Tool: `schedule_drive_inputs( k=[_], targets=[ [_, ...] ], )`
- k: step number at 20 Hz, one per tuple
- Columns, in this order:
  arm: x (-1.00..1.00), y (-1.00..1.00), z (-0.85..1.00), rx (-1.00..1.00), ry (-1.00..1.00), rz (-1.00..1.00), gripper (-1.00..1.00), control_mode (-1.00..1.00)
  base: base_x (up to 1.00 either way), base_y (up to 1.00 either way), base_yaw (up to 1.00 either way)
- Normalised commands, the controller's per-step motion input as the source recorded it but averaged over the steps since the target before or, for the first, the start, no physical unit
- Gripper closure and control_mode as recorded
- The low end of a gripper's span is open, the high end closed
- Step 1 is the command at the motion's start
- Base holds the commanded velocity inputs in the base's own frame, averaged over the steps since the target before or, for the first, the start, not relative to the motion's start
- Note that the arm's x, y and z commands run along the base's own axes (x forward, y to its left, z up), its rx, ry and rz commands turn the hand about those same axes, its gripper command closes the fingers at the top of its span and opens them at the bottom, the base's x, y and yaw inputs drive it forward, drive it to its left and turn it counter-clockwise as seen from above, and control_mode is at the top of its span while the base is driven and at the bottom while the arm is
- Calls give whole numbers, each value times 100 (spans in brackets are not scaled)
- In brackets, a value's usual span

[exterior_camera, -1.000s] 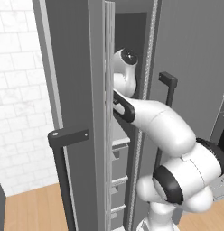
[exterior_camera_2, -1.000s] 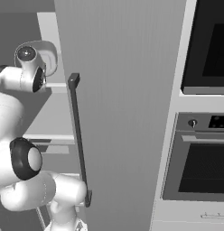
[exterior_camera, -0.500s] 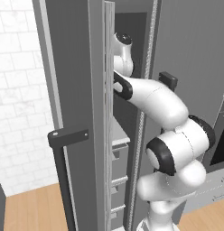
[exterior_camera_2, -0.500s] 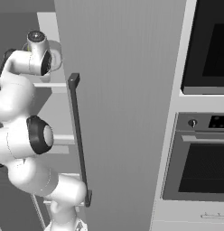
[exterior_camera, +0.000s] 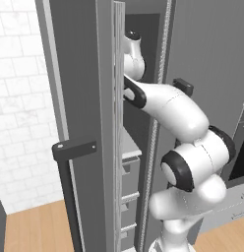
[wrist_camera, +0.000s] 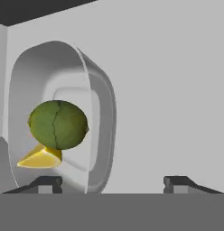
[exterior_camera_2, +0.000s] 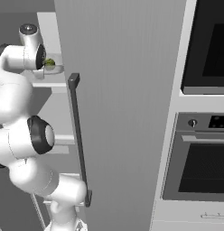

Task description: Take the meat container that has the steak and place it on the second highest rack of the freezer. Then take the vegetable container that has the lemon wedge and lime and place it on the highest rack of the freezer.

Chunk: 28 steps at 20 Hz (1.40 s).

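A pale grey vegetable container point(wrist_camera: 64, 113) holds the dark green lime point(wrist_camera: 58, 125) and the yellow lemon wedge point(wrist_camera: 40, 157). In the right base view the container point(exterior_camera_2: 53, 68) rests on the highest rack point(exterior_camera_2: 54, 80) of the freezer point(exterior_camera_2: 127, 113), with the lime point(exterior_camera_2: 49, 63) showing above its rim. My gripper point(wrist_camera: 111, 182) is open. Its fingertips point(wrist_camera: 48, 182) stand wide apart, one just in front of the container. The second highest rack point(exterior_camera_2: 64, 140) lies below. The steak is out of view.
The open freezer door point(exterior_camera: 79, 123) with its dark bar handle point(exterior_camera: 70, 187) stands close on the arm's left. Grey drawers point(exterior_camera: 129, 167) sit low inside. A second dark handle point(exterior_camera_2: 80, 140) and the black-windowed oven point(exterior_camera_2: 204, 158) are to the right.
The arm has folded upward and the hand has risen inside the freezer, toward the upper shelf. The door and base have not moved.
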Motion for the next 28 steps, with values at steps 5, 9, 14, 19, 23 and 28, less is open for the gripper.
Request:
schedule_drive_inputs(
  k=[5,9,14,19,23,28],
  targets=[
    [-100,-22,-2,10,-14,0,-100,-100,0,0,0],
    [-100,-91,-23,3,-12,24,-100,-100,0,0,0],
    [-97,-55,0,-10,-3,60,-100,-100,0,0,0],
    [-62,-25,7,-40,0,85,-100,-100,0,0,0],
    [-66,-29,0,-53,6,73,-100,-100,0,0,0],
    [-90,-36,-17,-61,-3,50,-100,-100,0,0,0]
  ],
)
